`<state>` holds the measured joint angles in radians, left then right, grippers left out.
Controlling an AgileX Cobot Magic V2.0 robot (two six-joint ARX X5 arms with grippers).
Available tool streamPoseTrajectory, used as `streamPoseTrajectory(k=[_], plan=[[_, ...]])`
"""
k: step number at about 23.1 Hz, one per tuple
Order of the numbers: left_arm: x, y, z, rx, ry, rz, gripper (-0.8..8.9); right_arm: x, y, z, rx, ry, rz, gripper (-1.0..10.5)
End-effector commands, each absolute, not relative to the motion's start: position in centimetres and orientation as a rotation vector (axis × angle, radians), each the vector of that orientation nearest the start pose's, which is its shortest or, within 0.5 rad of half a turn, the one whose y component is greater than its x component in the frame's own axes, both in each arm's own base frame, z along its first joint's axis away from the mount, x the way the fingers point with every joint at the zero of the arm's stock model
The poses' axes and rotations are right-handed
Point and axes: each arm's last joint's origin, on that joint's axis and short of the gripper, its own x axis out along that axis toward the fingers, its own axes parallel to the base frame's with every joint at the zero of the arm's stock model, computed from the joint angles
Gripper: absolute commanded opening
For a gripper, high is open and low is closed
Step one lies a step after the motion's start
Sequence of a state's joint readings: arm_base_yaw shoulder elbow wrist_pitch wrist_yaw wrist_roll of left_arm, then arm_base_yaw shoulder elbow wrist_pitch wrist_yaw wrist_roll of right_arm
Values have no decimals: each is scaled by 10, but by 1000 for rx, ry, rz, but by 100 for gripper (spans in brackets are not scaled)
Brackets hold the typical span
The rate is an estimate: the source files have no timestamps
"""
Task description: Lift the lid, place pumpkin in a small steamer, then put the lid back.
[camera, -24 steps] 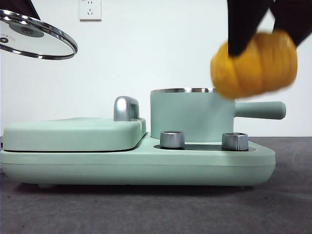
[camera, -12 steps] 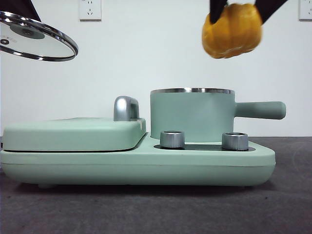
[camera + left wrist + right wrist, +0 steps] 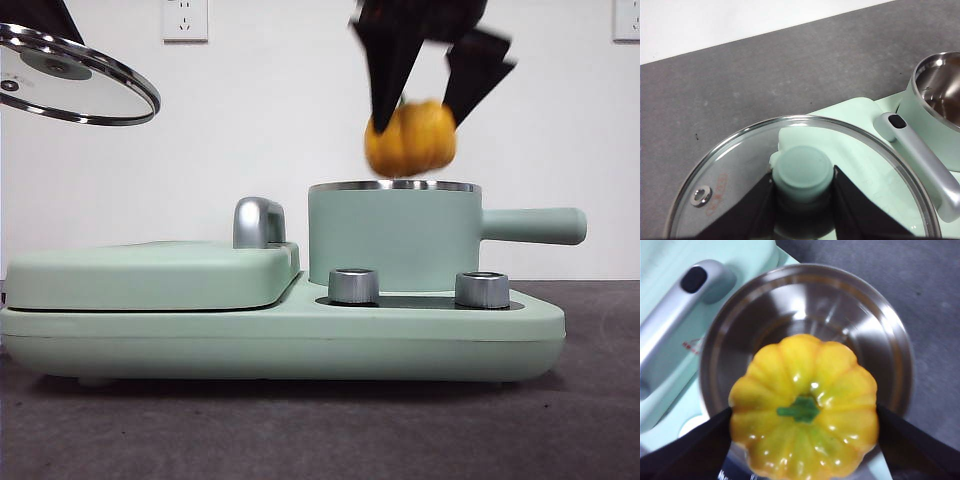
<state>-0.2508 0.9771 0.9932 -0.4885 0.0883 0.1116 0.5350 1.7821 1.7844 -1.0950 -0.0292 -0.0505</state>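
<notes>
The yellow-orange pumpkin (image 3: 411, 139) (image 3: 804, 405) hangs just above the open mouth of the small steamer (image 3: 394, 236) (image 3: 805, 330), held between the black jaws of my right gripper (image 3: 420, 110) (image 3: 805, 440). The steamer's steel inside is bare below it. High at the far left of the front view, my left gripper (image 3: 802, 200) is shut on the mint-green knob of the glass lid (image 3: 72, 78) (image 3: 740, 185), holding it tilted in the air. In the left wrist view the steamer (image 3: 940, 100) lies off to one side of the lid.
The steamer stands on a mint-green cooker base (image 3: 280, 335) with two steel dials (image 3: 353, 286) in front. A flat mint-green griddle cover (image 3: 150, 272) with a chrome handle (image 3: 258, 222) takes up its left half. The steamer's long handle (image 3: 535, 225) points right.
The right gripper has carried the pumpkin left and a little up, from the right to just above the steamer's mouth. The lid and left gripper have stayed put.
</notes>
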Motion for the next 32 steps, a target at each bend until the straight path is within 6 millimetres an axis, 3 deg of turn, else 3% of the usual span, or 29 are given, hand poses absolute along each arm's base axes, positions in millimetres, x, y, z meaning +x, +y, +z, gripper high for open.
streamPoseTrajectory(k=[1, 8, 16, 19, 22, 24, 27, 32], plan=[[197, -54, 350, 146, 408, -365, 15, 326, 197, 326, -350, 1046, 556, 370], [197, -54, 350, 146, 408, -365, 15, 351, 211, 292, -365, 1053, 567, 370], [197, -54, 350, 146, 408, -365, 15, 365, 219, 255, -385, 1142, 561, 370], [197, -54, 350, 146, 408, -365, 15, 366, 220, 252, -387, 1149, 561, 373], [197, -54, 350, 146, 408, -365, 15, 366, 220, 252, -385, 1150, 563, 491], [197, -54, 350, 146, 408, -365, 15, 366, 220, 252, -386, 1151, 563, 495], [197, -54, 350, 146, 408, -365, 15, 363, 218, 266, -391, 1135, 563, 495], [197, -54, 350, 146, 408, -365, 15, 336, 201, 334, -347, 959, 567, 399]])
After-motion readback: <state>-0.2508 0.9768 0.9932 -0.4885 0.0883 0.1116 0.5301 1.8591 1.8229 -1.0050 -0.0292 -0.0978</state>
